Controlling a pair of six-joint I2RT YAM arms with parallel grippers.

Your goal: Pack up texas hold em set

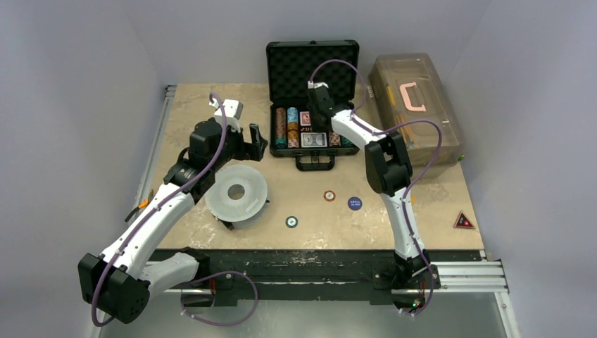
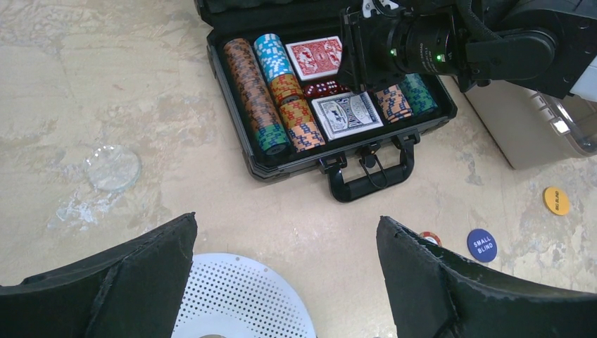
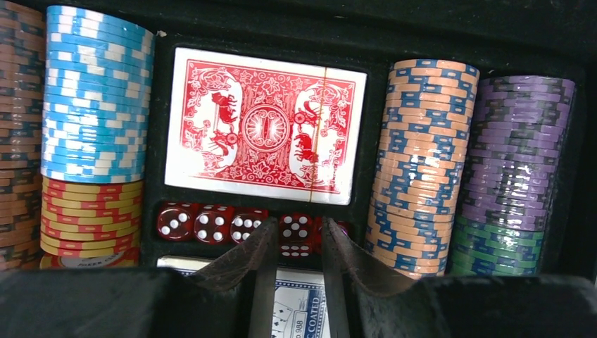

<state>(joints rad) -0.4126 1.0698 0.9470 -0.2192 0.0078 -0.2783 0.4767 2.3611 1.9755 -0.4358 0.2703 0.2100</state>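
**Operator:** Report the location of the small black briefcase [image 1: 296, 63].

**Technician:** It stands open at the middle of the far edge of the beige stone-pattern counter [image 1: 186, 105]. The foam-lined lid is upright and the black handle faces the near edge. Rows of coloured poker chips [image 3: 95, 98] fill the outer compartments. A red-backed card deck [image 3: 266, 127] lies in the centre bay. A row of red translucent dice [image 3: 200, 224] sits just nearer, followed by a blue-and-white card deck [image 2: 347, 115].

**Operator:** Right gripper status?

**Technician:** The right gripper [image 3: 298, 229] hangs over the case, above the dice row. Its fingers are set narrow, and one die shows in the slim gap. Contact with that die cannot be determined.

**Operator:** Left gripper?

**Technician:** The left gripper [image 2: 286, 224] is spread wide and holds nothing. It is near the far rim of the white perforated disc [image 1: 218, 201], toward the left edge and just left of the case.

**Operator:** Loose items?

**Technician:** A round blue button [image 1: 355, 203] marked SMALL BLIND lies between the case and the near edge. A red-rimmed round token [image 1: 329, 195] lies just beside it. A translucent brown toolbox [image 1: 436, 134] with a pink handle occupies the far right corner, just beside the case.
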